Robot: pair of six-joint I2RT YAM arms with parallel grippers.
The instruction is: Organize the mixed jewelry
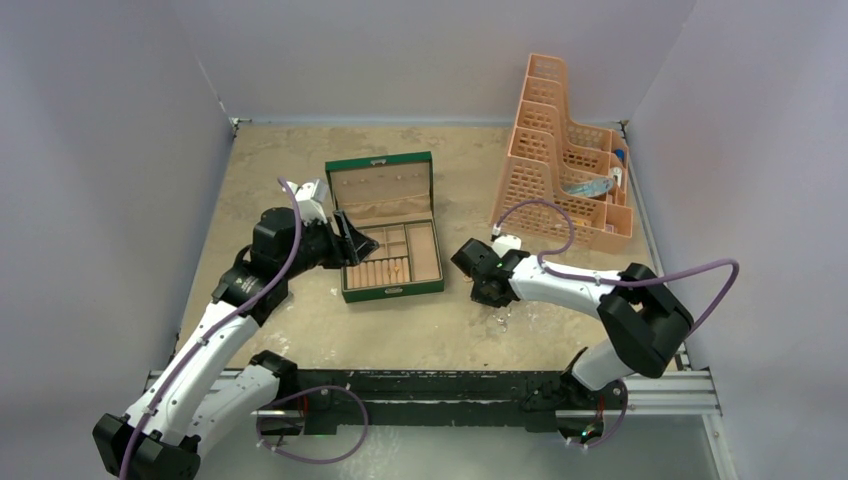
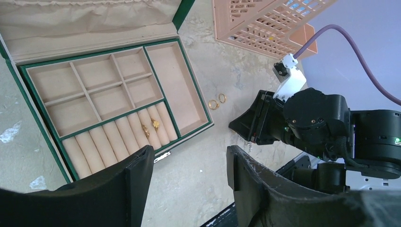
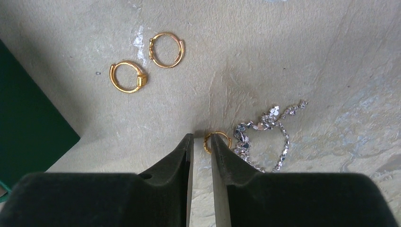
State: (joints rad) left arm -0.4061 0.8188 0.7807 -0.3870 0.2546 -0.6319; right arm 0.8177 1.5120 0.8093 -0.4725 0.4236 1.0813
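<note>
SORTING IN PROGRESS: The right hand (image 3: 201,139) hangs low over the counter (image 3: 302,42) just to the right of the open green box (image 1: 392,232). Its two pads are drawn in to a narrow slot that straddles the rim of a small gold ring (image 3: 218,134). The slot looks wider than the ring's wire, so nothing appears clamped yet.

A silvery chain (image 3: 265,124) lies heaped in a loose tangle on the side of that ring away from the box, just beside it and perhaps touching. A pair of gold rings (image 3: 141,80) lies flat between the chain and the box, close together but apart. Two gold pieces (image 2: 155,124) sit tucked in the ring rolls inside the box.

The left hand (image 2: 189,165) hovers at the box's left side, fingers spread wide and holding nothing.

The rings look light, stiff and smooth, likely to skid or flip on the hard counter. The surest hold is probably a pinch across the band, one pad inside the loop and one outside. The chain looks limp and should drape and snag, so its bunched middle seems the best place to take it. With the chain this close, lifting the ring could drag it along.
</note>
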